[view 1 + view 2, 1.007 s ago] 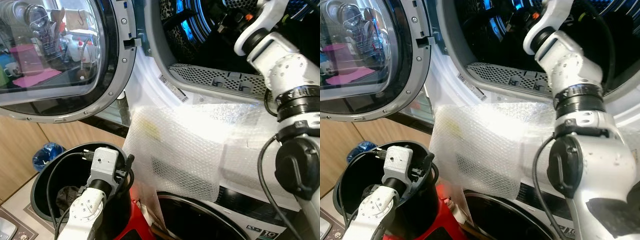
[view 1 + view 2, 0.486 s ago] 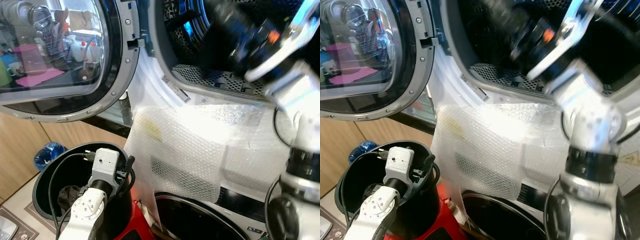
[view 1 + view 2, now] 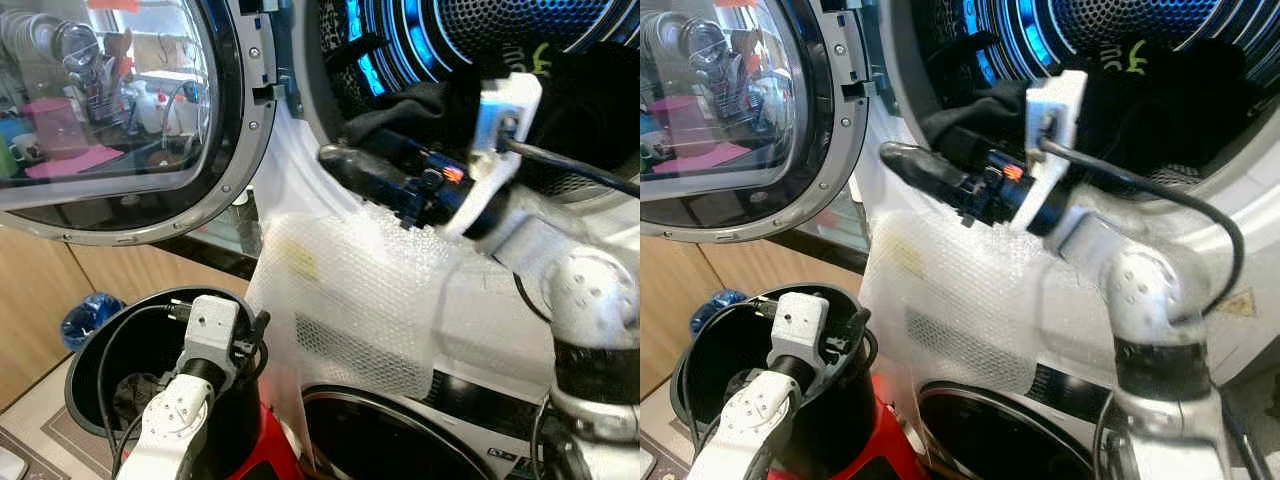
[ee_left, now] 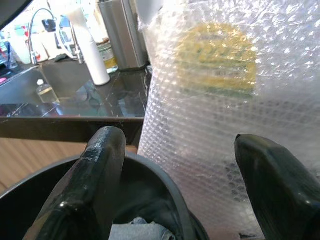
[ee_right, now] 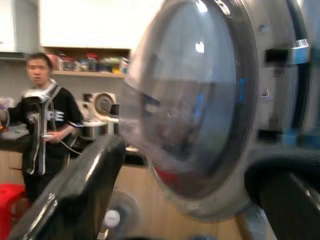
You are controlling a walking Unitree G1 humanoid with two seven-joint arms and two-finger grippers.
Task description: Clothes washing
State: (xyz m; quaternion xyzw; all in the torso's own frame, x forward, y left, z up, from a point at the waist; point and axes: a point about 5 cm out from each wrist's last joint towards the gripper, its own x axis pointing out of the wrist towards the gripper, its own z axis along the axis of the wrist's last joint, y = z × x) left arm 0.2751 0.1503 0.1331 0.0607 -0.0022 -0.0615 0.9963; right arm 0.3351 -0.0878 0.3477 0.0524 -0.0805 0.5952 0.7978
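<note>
Clothes seen in the bucket and in the open washing machine.

The left hand [image 4: 172, 190] is held released over the black bucket [image 3: 100, 345], in which some clothes [image 4: 132, 231] are seen. The right hand [image 5: 185, 185], released too, is stretched before the drum [image 3: 520, 40], where dark clothes [image 3: 425, 100] are lying. The round door [image 3: 120, 120] is open, and a person [image 5: 45, 120] is standing far behind.
</note>
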